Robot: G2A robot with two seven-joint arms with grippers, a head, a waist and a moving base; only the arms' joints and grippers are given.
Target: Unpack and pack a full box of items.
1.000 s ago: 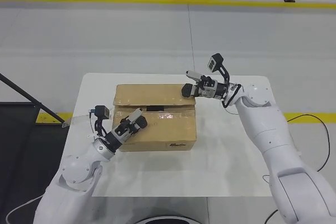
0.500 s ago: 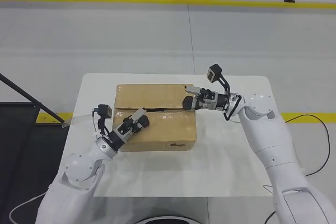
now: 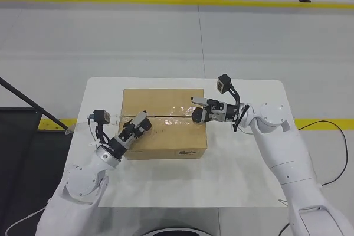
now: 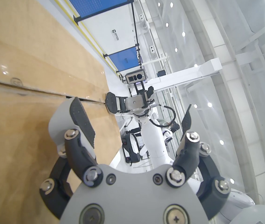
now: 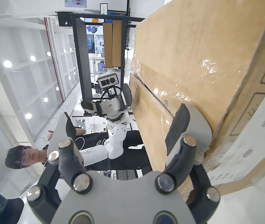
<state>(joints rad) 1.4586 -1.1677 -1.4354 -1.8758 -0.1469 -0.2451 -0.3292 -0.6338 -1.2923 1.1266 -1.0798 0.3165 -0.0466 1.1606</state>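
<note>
Nearest the robot, the white surface [image 3: 242, 165] carries the cardboard box [image 3: 165, 127], which stands about mid-surface.

Left claw [image 3: 138, 122]: sits over the near flap [image 3: 165, 135], toward the box's left end and just short of the seam [image 3: 165, 116]. Its fingers are spread with nothing between them. In the left wrist view, one ribbed pad [image 4: 82, 120] of the left claw [image 4: 132, 115] lies low over the cardboard. Contact can't be told.

Box top: both flaps lie flat and meet along the seam. Glossy tape [image 3: 180, 112] glints on either side of it. A printed label [image 3: 189, 153] is on the near side wall.

Right claw [image 3: 196, 110]: at the box's right end, level with the seam. It is also spread and holds nothing. The right wrist view puts one pad [image 5: 178, 127] of the right claw [image 5: 125, 115] against the box's upper edge [image 5: 239, 87], with the other finger out in free air.

Farther back, the far flap [image 3: 159, 100] lies level.

Change: a second ago the right claw was up by the far right corner, the far flap stood slightly raised, and a dark gap showed along the seam. Half a second ago the claw had dropped to seam height and the gap was thinner. Now the gap is closed. The left claw has edged slightly toward the seam. The box itself has hardly moved.
</note>
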